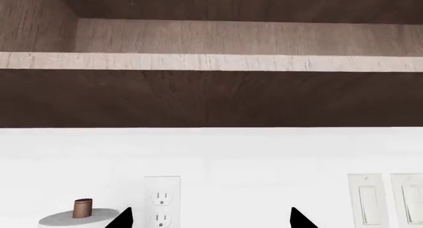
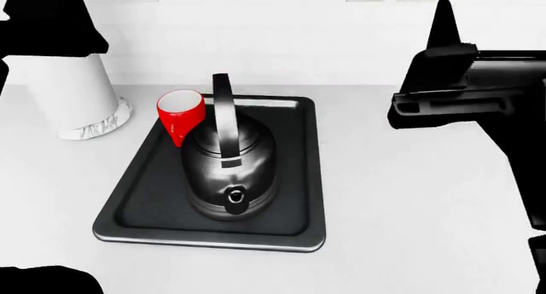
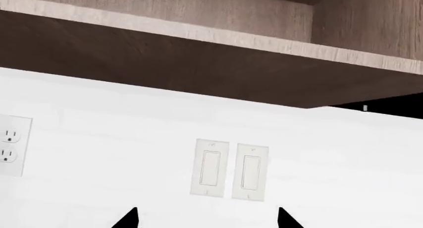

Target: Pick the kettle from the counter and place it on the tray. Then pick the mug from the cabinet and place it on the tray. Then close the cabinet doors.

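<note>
White countertop (image 2: 410, 198) fills the head view, backed by a white wall.

At far left stands a tall white cylinder (image 2: 73, 99) with a marbled base, clear of the work. Just beside it lies the tray (image 2: 295, 233), flat on the counter. The mug (image 2: 181, 117) sits tilted at the tray's rear left, pressed against the kettle (image 2: 230, 172), which occupies the tray's middle with its spout facing the robot.

Handling, as judged: the kettle looks heavy, rigid and glossy, so the arched handle is the secure hold. The mug looks light and stiff, best gripped across its rim.

Both items are on the tray; only the cabinet doors remain.

The left gripper (image 1: 210, 219) faces the open cabinet (image 1: 211, 62) and a wall outlet (image 1: 162, 200), fingertips spread, holding nothing. The right gripper (image 3: 206, 219) faces the light switches (image 3: 230, 169), fingertips likewise apart and empty.
</note>
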### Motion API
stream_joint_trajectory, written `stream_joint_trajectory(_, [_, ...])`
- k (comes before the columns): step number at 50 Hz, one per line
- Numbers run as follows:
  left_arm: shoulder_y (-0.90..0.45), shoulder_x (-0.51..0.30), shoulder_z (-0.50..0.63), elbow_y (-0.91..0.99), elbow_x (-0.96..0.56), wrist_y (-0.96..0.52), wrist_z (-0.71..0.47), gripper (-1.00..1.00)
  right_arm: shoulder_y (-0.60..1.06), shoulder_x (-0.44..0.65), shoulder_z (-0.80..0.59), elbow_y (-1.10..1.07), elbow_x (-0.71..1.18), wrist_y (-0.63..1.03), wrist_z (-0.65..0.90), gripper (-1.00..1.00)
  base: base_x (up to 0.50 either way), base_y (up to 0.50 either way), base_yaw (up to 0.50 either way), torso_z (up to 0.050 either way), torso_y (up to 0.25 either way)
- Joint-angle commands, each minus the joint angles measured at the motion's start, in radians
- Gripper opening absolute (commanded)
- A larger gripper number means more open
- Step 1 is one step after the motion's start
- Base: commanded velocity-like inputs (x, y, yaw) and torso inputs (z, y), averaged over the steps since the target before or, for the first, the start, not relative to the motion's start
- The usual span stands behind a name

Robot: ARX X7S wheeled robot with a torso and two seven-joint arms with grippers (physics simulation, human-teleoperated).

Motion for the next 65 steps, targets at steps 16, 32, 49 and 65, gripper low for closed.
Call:
stream_joint_trajectory(16, [-0.103, -0.064, -0.193, 0.032, -0.639, -0.033, -0.471, 1.0, -0.116, 0.181, 0.53, -0.121, 0.246, 0.14, 0.069, 1.0, 0.0, 0.0, 0.0, 0.0, 0.0])
stream_joint_trajectory(32, [-0.1, -0.119, -0.192, 0.047, -0.714, 0.042, -0.54, 1.0, -0.101, 0.171, 0.633, -0.121, 0.278, 0.193, 0.07, 1.0, 0.0, 0.0, 0.0, 0.0, 0.0])
stream_joint_trajectory(49, [-0.073, -0.145, -0.162, 0.043, -0.701, 0.101, -0.538, 1.0, -0.104, 0.16, 0.645, -0.121, 0.272, 0.199, 0.07, 1.0, 0.0, 0.0, 0.0, 0.0, 0.0])
stream_joint_trajectory(65, [-0.05, -0.164, -0.144, 0.042, -0.704, 0.139, -0.546, 1.0, -0.129, 0.127, 0.695, -0.121, 0.289, 0.213, 0.069, 1.0, 0.0, -0.29, 0.0, 0.0, 0.0])
